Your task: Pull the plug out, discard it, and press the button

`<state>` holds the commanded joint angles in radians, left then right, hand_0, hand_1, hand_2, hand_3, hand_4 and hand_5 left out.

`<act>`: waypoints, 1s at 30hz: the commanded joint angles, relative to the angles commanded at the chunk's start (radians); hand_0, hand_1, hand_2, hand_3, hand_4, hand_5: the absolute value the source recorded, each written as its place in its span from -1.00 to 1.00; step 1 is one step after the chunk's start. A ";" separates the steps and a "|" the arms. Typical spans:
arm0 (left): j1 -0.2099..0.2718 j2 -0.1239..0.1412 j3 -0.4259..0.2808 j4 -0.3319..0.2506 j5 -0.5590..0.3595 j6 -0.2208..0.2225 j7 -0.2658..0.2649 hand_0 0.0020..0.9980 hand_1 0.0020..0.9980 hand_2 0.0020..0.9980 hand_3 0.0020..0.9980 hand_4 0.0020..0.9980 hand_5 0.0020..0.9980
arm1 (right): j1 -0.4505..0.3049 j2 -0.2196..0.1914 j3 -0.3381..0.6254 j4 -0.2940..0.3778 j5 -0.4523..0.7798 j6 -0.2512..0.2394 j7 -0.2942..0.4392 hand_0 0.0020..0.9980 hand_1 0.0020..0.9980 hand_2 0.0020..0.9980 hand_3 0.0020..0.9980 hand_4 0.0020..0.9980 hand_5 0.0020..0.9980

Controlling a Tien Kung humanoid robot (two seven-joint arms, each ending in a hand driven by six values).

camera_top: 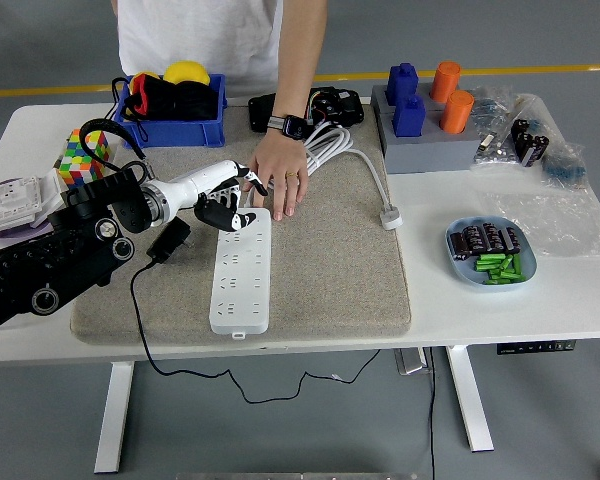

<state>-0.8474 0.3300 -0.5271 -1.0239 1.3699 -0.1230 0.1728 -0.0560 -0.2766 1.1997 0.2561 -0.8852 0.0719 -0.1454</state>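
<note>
Black plug (220, 214) out of white power strip (241, 272), lying loose to its left; left hand (227, 200) empty at the strip's far end.

Strip lying lengthwise on grey mat (330, 270), plug beside it at 10 o'clock, black cable (145, 330) trailing off toward 7 o'clock over table (540, 310) edge. Fingers closed over the strip's far end, white wrist coming in from 9 o'clock. Person's hand (278, 178) resting on the mat beside the strip's far end at 2 o'clock of the plug, apparently steadying it. Right hand absent from view. Recommended: press the button, fingers kept closed. Blue bin (170, 105) at 11 o'clock a possible discard point; button not identifiable here.
</note>
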 joint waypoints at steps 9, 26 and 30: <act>-0.025 -0.024 0.025 0.051 -0.049 -0.050 0.073 -0.96 -0.96 -0.78 0.34 -1.00 -1.00 | -0.001 -0.003 -0.014 -0.002 0.005 0.000 -0.001 0.50 0.37 0.33 0.35 0.52 0.33; -0.095 -0.070 0.103 0.155 -0.051 -0.069 0.126 -0.97 -0.96 -0.74 0.35 -1.00 -1.00 | 0.001 -0.007 -0.023 -0.001 0.007 0.000 0.000 0.50 0.37 0.33 0.35 0.52 0.33; -0.094 -0.070 0.112 0.164 -0.054 -0.073 0.131 -0.97 -0.97 -0.74 0.34 -1.00 -1.00 | 0.000 -0.006 -0.020 -0.001 0.006 0.000 0.000 0.50 0.37 0.33 0.35 0.52 0.33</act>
<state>-0.9416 0.2600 -0.4151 -0.8599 1.3160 -0.1957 0.3042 -0.0556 -0.2824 1.1794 0.2555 -0.8792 0.0719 -0.1459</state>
